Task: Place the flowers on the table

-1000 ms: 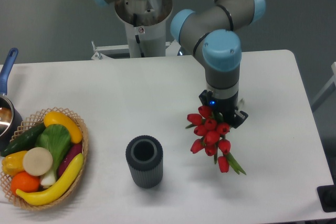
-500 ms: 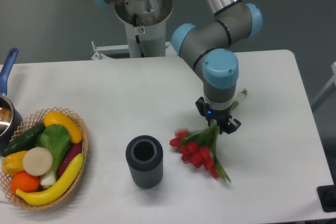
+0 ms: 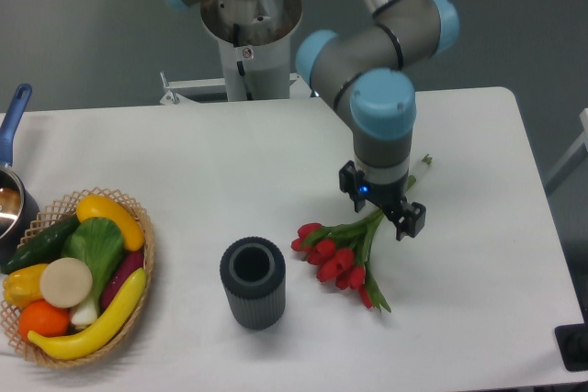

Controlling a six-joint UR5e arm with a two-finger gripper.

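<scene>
- Fixed camera: tulip bunch [image 3: 335,259] lies flat on the white table [image 3: 230,162], red heads toward the ribbed vase, green stems running up-right under the arm, pale stem ends showing past the wrist near the right side.
- Gripper [image 3: 382,205] sits directly over the stems, pointing down; fingers [image 3: 411,219] look spread apart, one either side of the stems; cannot tell if they touch them.
- Dark grey ribbed vase [image 3: 252,282] upright, just left of the flower heads, not touching.
- Woven basket [image 3: 140,227] of toy vegetables at the left edge.
- Pot with blue handle [image 3: 16,109] at far left, cropped.
</scene>
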